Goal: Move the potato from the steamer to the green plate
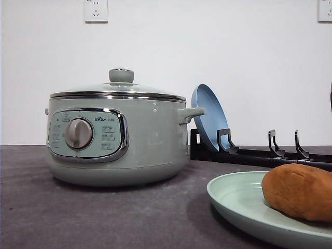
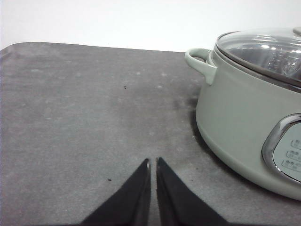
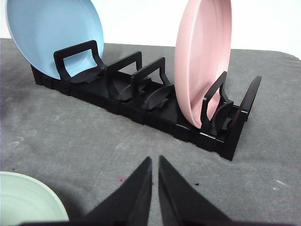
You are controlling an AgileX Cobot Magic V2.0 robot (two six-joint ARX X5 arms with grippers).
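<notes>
Grey table (image 1: pixel 104 218); steamer (image 1: pixel 124 140), green plate (image 1: pixel 244 205), black rack (image 3: pixel 155 108) on it

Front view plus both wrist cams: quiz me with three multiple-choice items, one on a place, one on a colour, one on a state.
1. Where is the potato?
A. on the green plate
B. in the rack
C. on the steamer lid

2. Which plates stand in the rack?
A. two blue
B. blue plate and pink plate
C. green and pink

3. How are the steamer and the two grippers?
A. lid off, jaws open
B. lid on, jaws holding plates
C. lid on, jaws shut and empty

Answers: A, it rests on the plate in front; B, both colours stand upright in slots; C, left gripper and right gripper show tips together.
</notes>
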